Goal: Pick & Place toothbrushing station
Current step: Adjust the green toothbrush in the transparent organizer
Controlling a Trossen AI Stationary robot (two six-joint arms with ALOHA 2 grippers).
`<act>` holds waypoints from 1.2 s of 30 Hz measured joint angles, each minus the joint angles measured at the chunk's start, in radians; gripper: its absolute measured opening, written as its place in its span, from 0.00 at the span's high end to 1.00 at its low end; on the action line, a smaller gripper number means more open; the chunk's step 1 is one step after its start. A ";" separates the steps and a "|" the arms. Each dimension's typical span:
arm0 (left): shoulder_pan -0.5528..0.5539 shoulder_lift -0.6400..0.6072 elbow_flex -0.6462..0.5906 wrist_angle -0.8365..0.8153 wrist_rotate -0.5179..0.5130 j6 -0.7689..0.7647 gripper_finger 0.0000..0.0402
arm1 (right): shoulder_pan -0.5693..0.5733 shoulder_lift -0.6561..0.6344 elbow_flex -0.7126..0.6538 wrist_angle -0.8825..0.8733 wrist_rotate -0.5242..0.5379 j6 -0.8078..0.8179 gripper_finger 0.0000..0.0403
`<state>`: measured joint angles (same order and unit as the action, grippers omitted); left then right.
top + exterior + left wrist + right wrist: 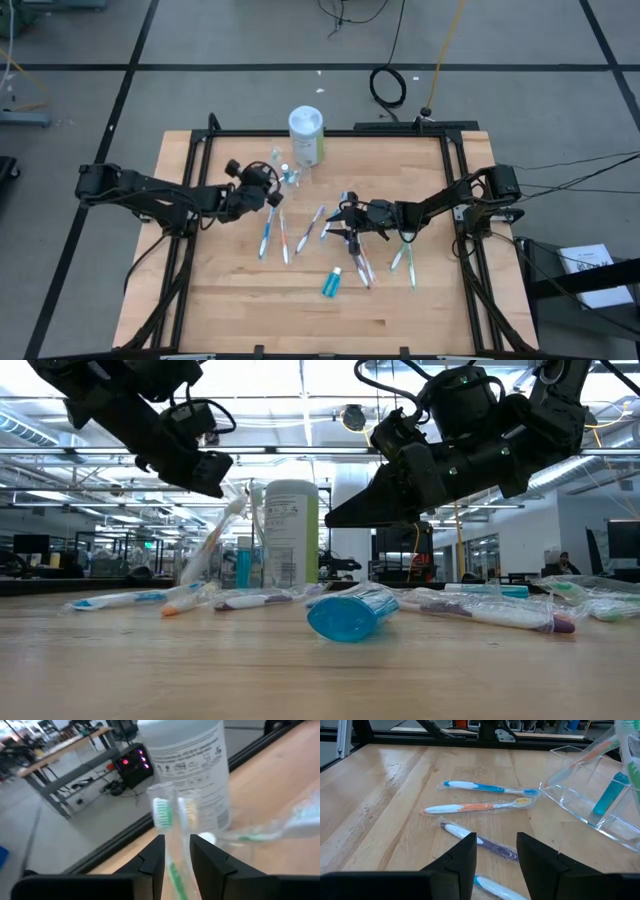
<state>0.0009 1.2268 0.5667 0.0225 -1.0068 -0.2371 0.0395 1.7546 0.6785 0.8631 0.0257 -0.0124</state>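
A clear plastic holder point(286, 176) stands in front of the white-capped canister point(306, 135). In the right wrist view the holder point(580, 800) has a teal tube point(607, 795) standing in it and an orange toothbrush point(585, 754) leaning in it. Wrapped toothbrushes lie on the table point(267, 235) point(310, 228) point(357, 262) point(405, 258), and a teal tube point(331, 283) lies nearer the front. My left gripper point(266, 192) is beside the holder, partly open and holding nothing. My right gripper point(345, 226) hovers open over a purple toothbrush point(482, 843). The wrapped green toothbrush stands in the holder, beyond my left gripper's parted fingers point(152, 857). Its bristle head point(162, 813) points up in front of the canister. Its other end is hidden by the gripper.
The canister point(290, 535) stands at the far middle of the table, right behind the holder. The raised dark frame rails point(452, 165) run along the table's edges. Toothbrushes lie scattered across the middle; the bare wood point(260, 310) toward the near edge is open.
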 joint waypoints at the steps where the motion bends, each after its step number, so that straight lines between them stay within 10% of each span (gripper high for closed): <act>1: -0.006 -0.005 0.004 -0.014 -0.016 0.010 0.75 | 0.000 0.000 0.000 0.000 0.001 -0.001 0.68; 12: -0.049 -0.085 0.067 -0.045 -0.001 0.101 0.75 | -0.001 0.000 0.029 0.247 -0.001 -0.081 0.68; 23: 0.017 -0.058 0.079 -0.073 0.869 0.228 0.75 | -0.001 0.000 0.058 0.202 0.000 -0.086 0.68; 36: 0.259 0.119 0.078 0.145 0.812 0.344 0.75 | 0.000 0.000 0.059 0.197 0.000 -0.086 0.68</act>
<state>0.2597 1.3459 0.6442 0.1672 -0.1947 0.1072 0.0391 1.7542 0.7376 1.0598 0.0257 -0.0982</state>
